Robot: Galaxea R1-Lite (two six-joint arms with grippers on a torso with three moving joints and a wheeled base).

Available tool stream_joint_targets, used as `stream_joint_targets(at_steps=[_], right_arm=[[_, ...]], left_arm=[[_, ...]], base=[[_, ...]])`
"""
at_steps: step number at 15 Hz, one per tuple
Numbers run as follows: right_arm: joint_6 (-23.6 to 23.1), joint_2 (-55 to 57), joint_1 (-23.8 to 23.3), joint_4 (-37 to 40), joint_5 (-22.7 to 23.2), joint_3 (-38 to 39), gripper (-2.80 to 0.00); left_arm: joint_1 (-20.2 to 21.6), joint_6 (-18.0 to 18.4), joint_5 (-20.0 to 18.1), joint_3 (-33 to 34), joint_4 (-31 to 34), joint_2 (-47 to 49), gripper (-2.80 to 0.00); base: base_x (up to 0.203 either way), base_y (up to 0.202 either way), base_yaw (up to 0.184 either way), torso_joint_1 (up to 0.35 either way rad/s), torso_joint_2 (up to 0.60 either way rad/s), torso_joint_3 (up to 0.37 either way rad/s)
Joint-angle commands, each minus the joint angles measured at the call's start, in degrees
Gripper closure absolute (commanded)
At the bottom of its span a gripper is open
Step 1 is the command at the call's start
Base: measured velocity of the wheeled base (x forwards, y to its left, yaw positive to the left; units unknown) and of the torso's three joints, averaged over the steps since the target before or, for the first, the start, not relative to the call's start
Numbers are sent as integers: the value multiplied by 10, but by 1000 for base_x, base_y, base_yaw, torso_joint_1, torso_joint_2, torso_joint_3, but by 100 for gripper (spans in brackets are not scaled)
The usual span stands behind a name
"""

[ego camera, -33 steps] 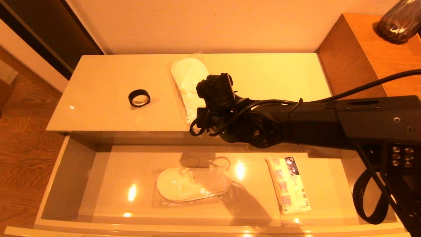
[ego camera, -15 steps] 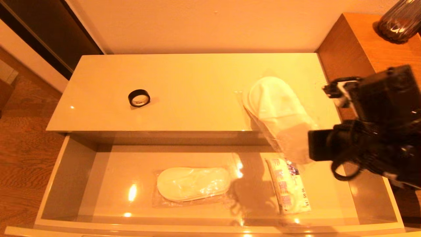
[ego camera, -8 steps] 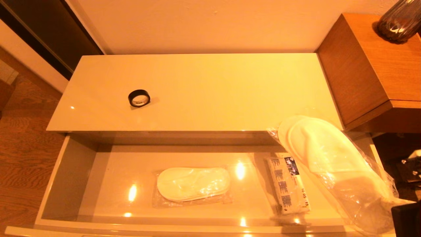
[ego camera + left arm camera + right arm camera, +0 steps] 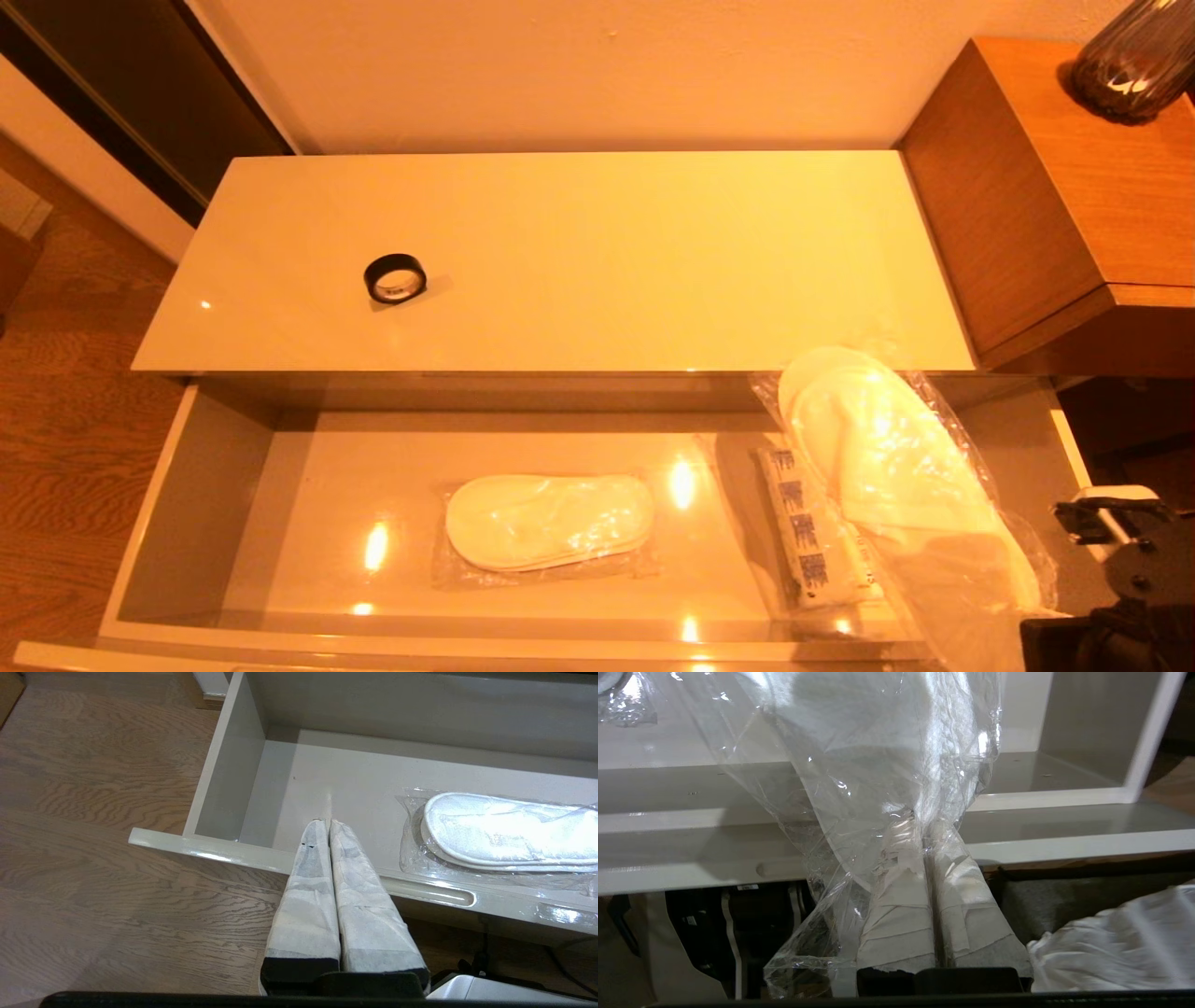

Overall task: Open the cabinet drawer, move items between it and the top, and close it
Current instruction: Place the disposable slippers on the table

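The cabinet drawer [image 4: 191, 485] stands pulled open below the top [image 4: 653, 252]. On the top's left part sits the black tape ring [image 4: 395, 278]. One bag of white slippers [image 4: 549, 520] lies flat in the drawer's middle. A second bag of slippers [image 4: 887, 457] slants over the drawer's right end, partly covering the white packet with blue print [image 4: 805, 546]. My right gripper [image 4: 924, 828] is shut on that bag's clear plastic end [image 4: 878, 742], at the drawer's front right corner. My left gripper [image 4: 325, 822] is shut and empty over the drawer's front left part, left of the slippers [image 4: 504, 828].
A taller brown wooden cabinet [image 4: 1055, 187] with a dark vase [image 4: 1134, 56] stands right of the low cabinet. Wooden floor [image 4: 65, 420] lies to the left. The drawer's front rail [image 4: 420, 891] has a long recessed grip.
My right gripper took the bagged slippers off the top, swung them right and down, and now holds them lower over the drawer's right end, across the packet.
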Motion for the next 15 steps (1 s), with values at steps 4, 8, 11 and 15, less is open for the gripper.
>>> stream_joint_targets(at_steps=[4,8,11,15], right_arm=[[53,185,0,-129,-2,44,0],[101,308,-1,-311,-2,110,0],[104,332,-1,-403,-6,133,0],[116,352,-12,-408,-9,130,0]], left_arm=[[0,0,0,0,0,-22,0],[0,0,0,0,0,-22,0],[0,0,0,0,0,-22,0],[0,0,1,1,0,-22,0]], base=[[0,0,0,0,0,0],[0,0,0,0,0,0],[0,0,0,0,0,0],[0,0,0,0,0,0]])
